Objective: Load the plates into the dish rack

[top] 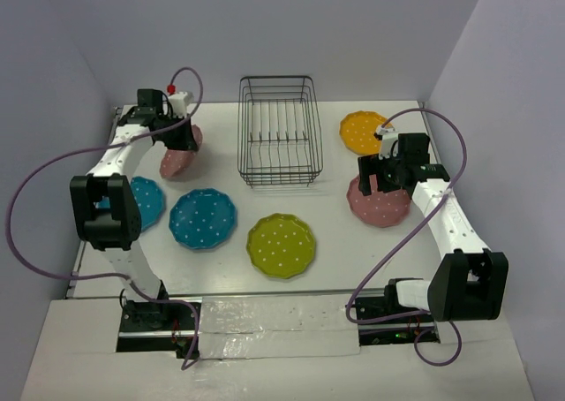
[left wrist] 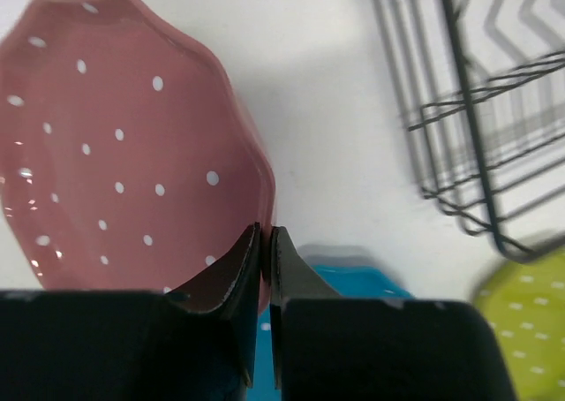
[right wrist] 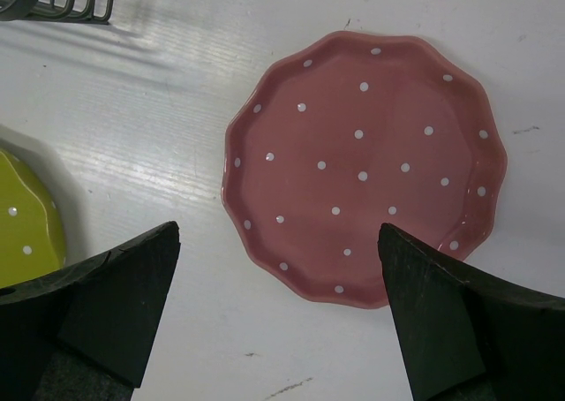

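Table (top: 335, 268): white, walled on three sides. From its centre, the dish rack (top: 275, 182) sits at 12 o'clock, black wire, no plate in it that I can see.

Plates, from table centre:
- left pink plate (left wrist: 124, 145) at 10 o'clock, just left of the rack, tilted, appears raised off the table
- right pink plate (right wrist: 362, 167) at 3 o'clock, flat
- orange-yellow plate (top: 365, 132) at 2 o'clock, flat
- yellow-green plate (top: 281, 245) at 6 o'clock
- two teal plates at 8 o'clock, the nearer teal plate (top: 203, 217) and the far-left teal plate (top: 146, 202), which is partly under the left arm

Left gripper (left wrist: 266, 242): clenched on the scalloped rim of the left pink plate, one finger on each face. It bites only a thin lip at the plate's 5 o'clock edge.

Right gripper (right wrist: 278, 242): released, fingers spread wide, hovering over the right pink plate, not touching it.

Judgement: first plate in hand, none loaded.

Risks:
- The shallow rim pinch on glazed ware could let the plate pivot or slip during the swing toward the rack.
- A tilted plate could catch the rack's near wall wire or land across the prongs rather than between them.
- A drop would fall on the nearer teal plate below.
- Both arms converging on the rack together could clash.
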Available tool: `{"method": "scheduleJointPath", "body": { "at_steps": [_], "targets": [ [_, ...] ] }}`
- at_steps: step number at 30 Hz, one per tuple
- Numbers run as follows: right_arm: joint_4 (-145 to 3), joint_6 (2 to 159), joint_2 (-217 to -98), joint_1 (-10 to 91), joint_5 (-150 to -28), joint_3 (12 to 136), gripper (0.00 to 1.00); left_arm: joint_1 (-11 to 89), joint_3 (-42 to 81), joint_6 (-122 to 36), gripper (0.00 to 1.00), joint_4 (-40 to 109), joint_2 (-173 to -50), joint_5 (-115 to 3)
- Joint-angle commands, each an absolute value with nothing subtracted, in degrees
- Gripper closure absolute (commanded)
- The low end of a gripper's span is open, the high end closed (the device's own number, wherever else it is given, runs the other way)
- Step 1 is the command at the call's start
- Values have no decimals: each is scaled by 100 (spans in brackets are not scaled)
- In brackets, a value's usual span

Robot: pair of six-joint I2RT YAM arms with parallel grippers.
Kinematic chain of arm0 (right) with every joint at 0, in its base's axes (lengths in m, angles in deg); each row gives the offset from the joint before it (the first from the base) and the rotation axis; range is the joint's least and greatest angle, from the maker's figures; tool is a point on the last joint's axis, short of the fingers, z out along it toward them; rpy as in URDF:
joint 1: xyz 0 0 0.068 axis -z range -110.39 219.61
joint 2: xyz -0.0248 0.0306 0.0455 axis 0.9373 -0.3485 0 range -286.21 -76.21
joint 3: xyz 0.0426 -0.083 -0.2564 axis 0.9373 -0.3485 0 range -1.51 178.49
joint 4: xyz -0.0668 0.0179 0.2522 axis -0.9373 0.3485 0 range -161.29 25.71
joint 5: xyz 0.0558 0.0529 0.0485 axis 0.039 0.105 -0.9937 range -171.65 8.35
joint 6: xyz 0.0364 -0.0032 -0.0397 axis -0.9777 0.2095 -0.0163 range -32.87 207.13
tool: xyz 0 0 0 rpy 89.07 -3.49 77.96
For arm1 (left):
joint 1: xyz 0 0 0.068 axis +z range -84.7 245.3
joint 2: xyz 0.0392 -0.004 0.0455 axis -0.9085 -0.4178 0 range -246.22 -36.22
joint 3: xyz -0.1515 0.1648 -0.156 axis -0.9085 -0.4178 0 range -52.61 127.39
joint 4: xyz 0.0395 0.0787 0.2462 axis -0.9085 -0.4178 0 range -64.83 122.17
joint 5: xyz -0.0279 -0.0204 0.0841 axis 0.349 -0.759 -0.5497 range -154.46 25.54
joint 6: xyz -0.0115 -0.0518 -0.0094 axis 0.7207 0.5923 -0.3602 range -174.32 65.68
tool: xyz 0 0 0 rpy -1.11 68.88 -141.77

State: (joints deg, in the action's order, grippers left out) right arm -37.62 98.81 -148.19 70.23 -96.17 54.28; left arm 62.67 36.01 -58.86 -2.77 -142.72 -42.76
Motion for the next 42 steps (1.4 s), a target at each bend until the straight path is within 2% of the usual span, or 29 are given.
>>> {"method": "scheduleJointPath", "body": {
  "at_steps": [1,8,12,18,22,30,35,39,42],
  "targets": [
    [-3771,9934,-14643,6987,-9676,5483,0,6442,3880,-5163,100,-89,-13800,-2880],
    [-3754,9943,-14608,6987,-9676,5474,0,6961,3380,-4002,100,956,-13361,-1361],
    [-3728,9943,-14608,6987,-9685,5509,0,7128,2940,-3070,100,2370,-12974,-1058],
    [-3736,9908,-14634,6987,-9720,5535,0,7198,2922,-2701,100,2592,-12929,-945],
    [-3719,9917,-14634,6996,-9720,5553,0,7374,2467,-1568,100,4089,-12745,-531],
    [-3683,9899,-14678,6987,-9720,5641,0,7392,1868,1085,100,7169,-12472,-487],
    [-3657,9891,-14687,6996,-9720,5658,0,7366,1622,3079,100,9513,-12621,-934],
    [-3640,9891,-14705,6987,-9685,5702,0,7234,1604,3611,100,10168,-12806,-1233],
    [-3604,9899,-14722,6987,-9668,5755,0,7067,1595,3568,100,10125,-12833,-1409]
  ]
}}
